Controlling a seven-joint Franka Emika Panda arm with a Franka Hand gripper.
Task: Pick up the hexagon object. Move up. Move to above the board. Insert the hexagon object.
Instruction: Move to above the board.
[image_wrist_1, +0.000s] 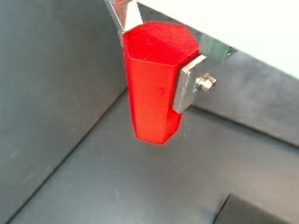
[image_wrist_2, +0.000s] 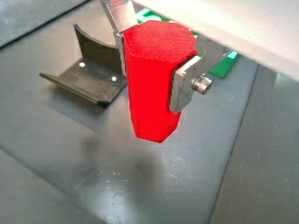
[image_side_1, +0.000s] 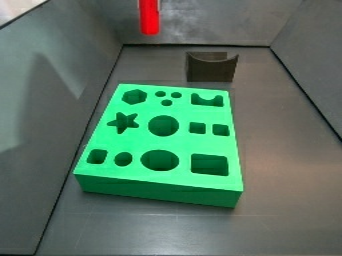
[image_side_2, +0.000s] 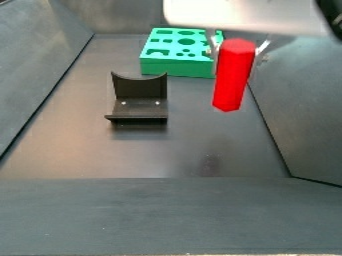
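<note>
Hexagon object (image_wrist_2: 155, 83) hangs clear of the floor, upright, clamped in the gripper (image_wrist_2: 149, 61); in a side view it shows as a red prism (image_side_2: 233, 75) high over bare dark floor, the fixture (image_side_2: 136, 100) off to one side and the board (image_side_2: 179, 52) farther back; its shadow falls on the floor below it; pick-up looks done, lift looks near complete, carry to the board not yet made.

Step in hand, by my reading: end the rise, then travel across to above the board; keep the prism vertical, no swing; pass well above the fixture (image_side_1: 210, 66) and the board's top face; stop over the hexagon hole (image_side_1: 132, 96), near one corner of the board (image_side_1: 160, 190) just beside three small round holes; match the prism's facets to the hole's sides before any descent; a small twist off and it would likely catch on the rim.

Gripper: closed to the width of the prism, one silver finger (image_wrist_1: 188, 85) flat against a side facet, screw head visible on it; opposite finger mostly hidden behind the red body; grip sits on the upper half, lower half free for insertion; nothing else touches the piece.
</note>
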